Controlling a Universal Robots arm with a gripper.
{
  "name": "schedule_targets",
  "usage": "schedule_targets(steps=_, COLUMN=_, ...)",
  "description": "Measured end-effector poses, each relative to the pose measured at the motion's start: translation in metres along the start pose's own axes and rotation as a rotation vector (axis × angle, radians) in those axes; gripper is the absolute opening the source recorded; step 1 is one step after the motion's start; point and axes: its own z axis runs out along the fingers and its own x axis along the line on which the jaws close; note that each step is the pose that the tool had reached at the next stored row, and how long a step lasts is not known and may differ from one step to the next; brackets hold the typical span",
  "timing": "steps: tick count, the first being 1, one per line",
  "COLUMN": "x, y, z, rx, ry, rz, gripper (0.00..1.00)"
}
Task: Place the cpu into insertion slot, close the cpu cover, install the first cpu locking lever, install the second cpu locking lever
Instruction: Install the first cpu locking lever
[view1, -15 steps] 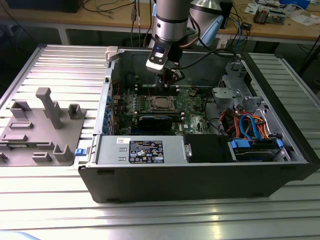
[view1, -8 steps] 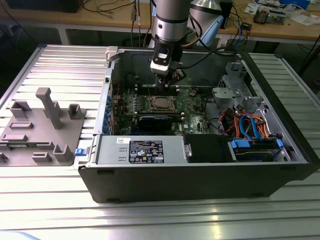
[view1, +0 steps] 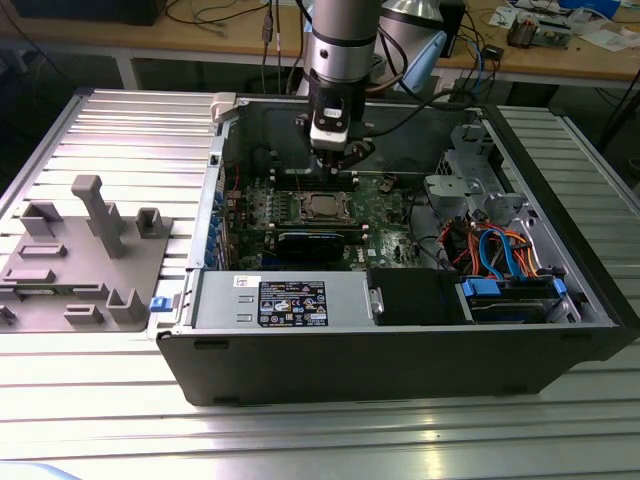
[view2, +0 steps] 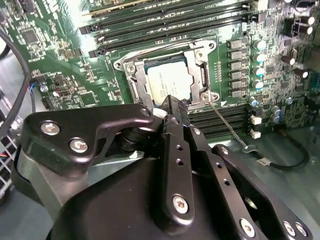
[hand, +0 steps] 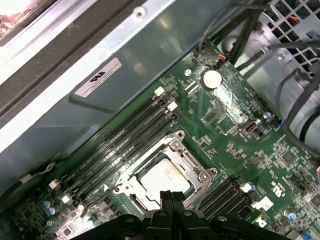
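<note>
Item: fingers of gripper, clenched together, holding nothing. Just beyond tips: cpu, seated in slot, cover apparently down. Beside tips: lever, unlatched, slanting outward. Step, judged: first lever; calls for pressing its hooked end under the catch.

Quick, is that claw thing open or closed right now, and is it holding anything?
Gripper: closed, fingertips together, holding nothing that can be seen, poised near the cpu seated in its socket.
</note>
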Motion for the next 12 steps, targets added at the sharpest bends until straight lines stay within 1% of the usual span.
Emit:
schedule_targets(steps=2, x=0.0000, y=0.0000, z=0.0000, rx=-0.0001, ry=0.0004, rz=-0.031, gripper=0.11)
schedule_targets(steps=6, x=0.0000, y=0.0000, z=0.0000, rx=-0.0003, ry=0.0009, rz=-0.073, gripper=0.11)
schedule_targets(steps=12, x=0.0000, y=0.0000, z=0.0000, rx=-0.0003, ry=0.0009, rz=-0.078, gripper=0.11)
